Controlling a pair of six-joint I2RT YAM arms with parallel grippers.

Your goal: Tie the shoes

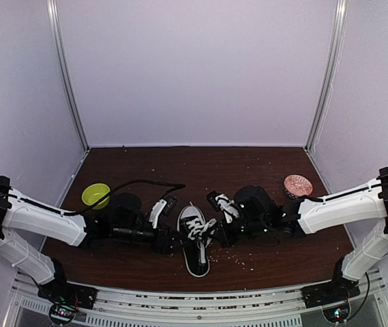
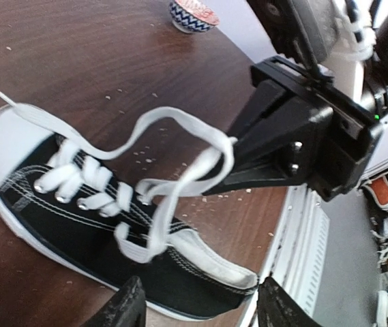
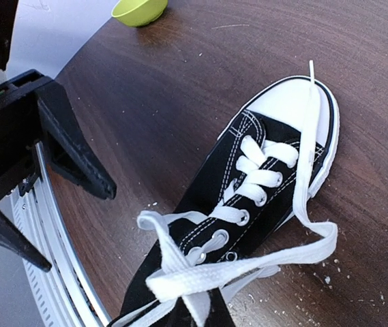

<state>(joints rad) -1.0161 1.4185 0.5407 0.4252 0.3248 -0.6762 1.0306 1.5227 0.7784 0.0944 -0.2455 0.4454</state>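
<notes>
The black sneaker (image 1: 195, 244) with a white toe cap lies on the table between my arms, toe pointing away. It also shows in the left wrist view (image 2: 78, 225) and the right wrist view (image 3: 248, 170). Its white laces (image 2: 180, 129) are loose and looped above the tongue. My right gripper (image 3: 200, 312) is shut on a fold of lace (image 3: 207, 276) and holds it up beside the shoe's opening; it also shows in the left wrist view (image 2: 224, 163). My left gripper (image 2: 204, 306) is open, its fingers (image 2: 122, 306) wide apart at the heel. One lace end lies over the toe cap (image 3: 311, 82).
A green bowl (image 1: 96, 195) stands at the back left and a patterned bowl (image 1: 297, 184) at the back right. Small crumbs lie scattered on the dark wood table (image 1: 248, 163). The metal rail of the table's near edge (image 2: 303, 245) is close to the heel.
</notes>
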